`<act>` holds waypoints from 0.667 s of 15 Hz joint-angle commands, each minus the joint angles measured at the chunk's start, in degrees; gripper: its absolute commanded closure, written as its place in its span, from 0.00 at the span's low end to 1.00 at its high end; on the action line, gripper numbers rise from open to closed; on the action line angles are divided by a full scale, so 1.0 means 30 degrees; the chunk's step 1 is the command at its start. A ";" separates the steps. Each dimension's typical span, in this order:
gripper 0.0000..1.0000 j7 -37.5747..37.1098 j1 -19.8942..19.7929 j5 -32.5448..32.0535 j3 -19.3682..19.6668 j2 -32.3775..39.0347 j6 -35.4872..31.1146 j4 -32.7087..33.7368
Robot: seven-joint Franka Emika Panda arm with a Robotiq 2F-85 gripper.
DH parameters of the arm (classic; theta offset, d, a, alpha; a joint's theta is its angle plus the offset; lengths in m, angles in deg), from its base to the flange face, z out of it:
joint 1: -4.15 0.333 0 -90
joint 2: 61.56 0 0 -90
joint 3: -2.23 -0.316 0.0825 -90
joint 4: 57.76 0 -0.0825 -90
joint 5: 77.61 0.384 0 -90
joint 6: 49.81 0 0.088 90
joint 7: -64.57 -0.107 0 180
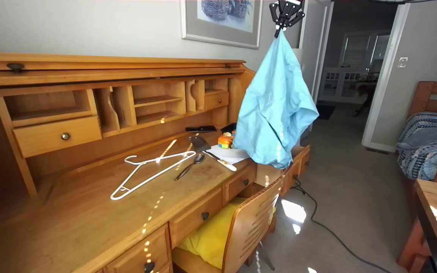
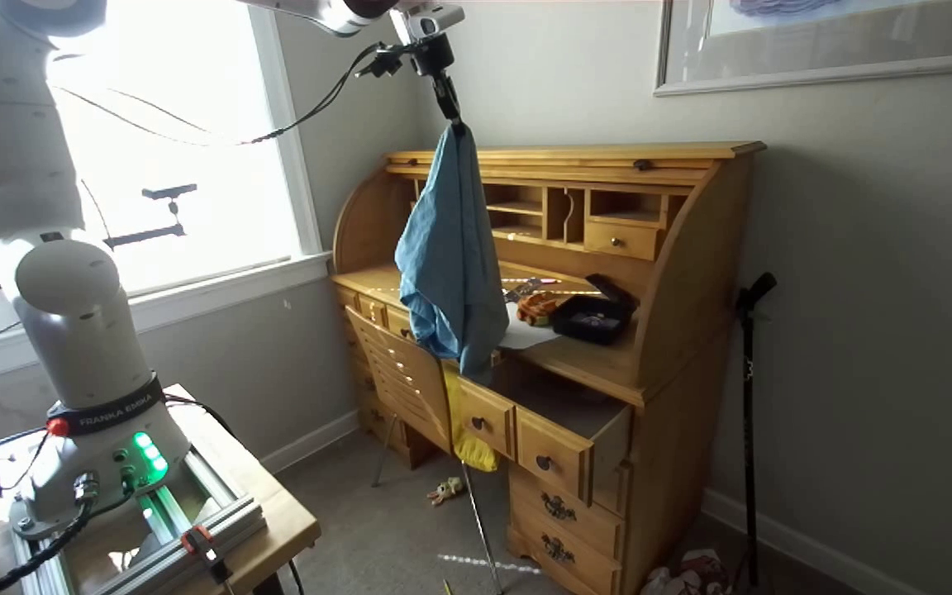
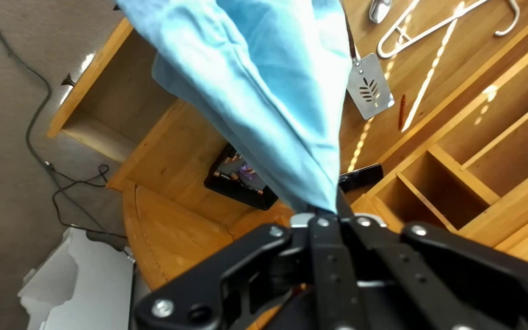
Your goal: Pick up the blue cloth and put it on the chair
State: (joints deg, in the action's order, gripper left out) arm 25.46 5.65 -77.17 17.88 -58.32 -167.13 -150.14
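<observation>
The blue cloth hangs in folds in mid-air in both exterior views [image 1: 277, 102] [image 2: 447, 248]. My gripper [image 1: 278, 32] is shut on the cloth's top end; it shows from the side in an exterior view [image 2: 456, 126]. In the wrist view the cloth [image 3: 268, 91] runs up from the gripper's tips [image 3: 330, 208] and covers part of the desk. The wooden chair [image 1: 250, 223] stands at the desk front, with a yellow cushion [image 1: 209, 240] on its seat. Its backrest [image 2: 402, 372] also shows in an exterior view, where the cloth's lower end overlaps its top corner. Whether they touch is unclear.
The roll-top desk [image 1: 89, 227] bears a white hanger [image 1: 154, 176], a spoon [image 1: 190, 167], a spatula [image 3: 369, 87], an orange toy [image 2: 535, 307] and a black box [image 2: 596, 318]. A drawer [image 2: 559, 446] stands open beside the chair. A cable [image 1: 332, 233] lies on the floor.
</observation>
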 commanded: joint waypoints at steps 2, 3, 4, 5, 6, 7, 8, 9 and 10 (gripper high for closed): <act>0.99 0.0467 -0.0981 0.0809 -0.1648 -0.0319 -0.0149 -0.1235; 0.99 0.0578 -0.0929 0.1080 -0.2047 -0.0376 -0.0221 -0.1734; 0.99 0.0773 -0.0900 0.1557 -0.2394 -0.0401 -0.0235 -0.2095; 0.99 0.1050 -0.0853 0.2090 -0.2731 -0.0453 -0.0198 -0.2490; 0.99 0.1284 -0.0837 0.2448 -0.3017 -0.0483 -0.0251 -0.2774; 0.99 0.1546 -0.0844 0.2911 -0.3273 -0.0515 -0.0130 -0.2933; 0.99 0.1793 -0.0832 0.3129 -0.3500 -0.0589 -0.0168 -0.3172; 0.99 0.2152 -0.0851 0.3509 -0.3673 -0.0684 -0.0081 -0.3467; 0.99 0.2426 -0.0899 0.3938 -0.3773 -0.0746 -0.0025 -0.3846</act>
State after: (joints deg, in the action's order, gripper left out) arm 29.02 3.78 -69.80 7.73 -58.34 -167.17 -158.02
